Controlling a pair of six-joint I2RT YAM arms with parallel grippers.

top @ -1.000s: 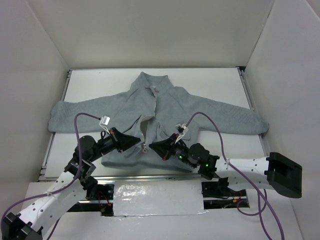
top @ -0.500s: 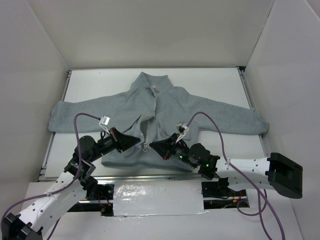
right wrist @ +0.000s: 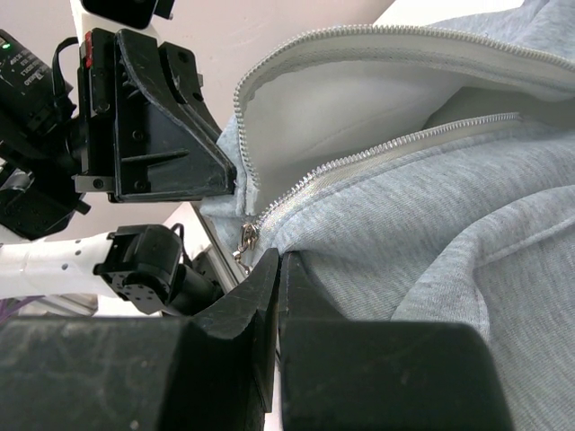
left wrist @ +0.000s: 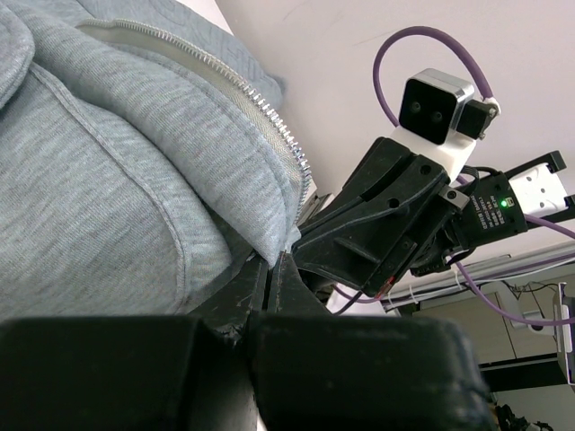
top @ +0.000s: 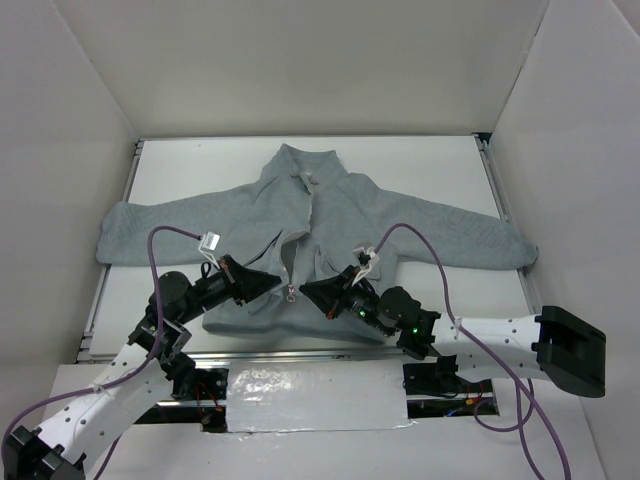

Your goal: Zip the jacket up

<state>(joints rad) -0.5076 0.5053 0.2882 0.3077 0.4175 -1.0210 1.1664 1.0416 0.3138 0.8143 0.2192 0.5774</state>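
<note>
Nearest of all, a shiny silver patch (top: 315, 397) sits at the front edge, between the two arm bases. A purple wire (top: 158, 262) loops up from each arm.

Just past that, the left claw (top: 277, 283) and the right claw (top: 304, 289) point at each other over the bottom of the jacket (top: 340, 215). They are close together but not touching. The left claw has its two fingers pressed tight together, pinching the bottom edge of the jacket on its side of the zipper. The right claw is squeezed tight too, and it pinches the bottom edge on the other side. The little metal zipper pull (right wrist: 244, 242) hangs down between the two claws, right at the bottom of the zipper. Neither claw is holding it.

Above the pull, the two rows of zipper teeth (right wrist: 359, 159) come apart, and the white inside of the jacket shows in the gap. I cannot tell how far up the gap goes.

Farther back, the grey jacket lies flat on the white surface (top: 200, 170), front side up. Its sleeves stretch out wide to the left and right. The collar (top: 300, 165) points to the far wall (top: 320, 70).
</note>
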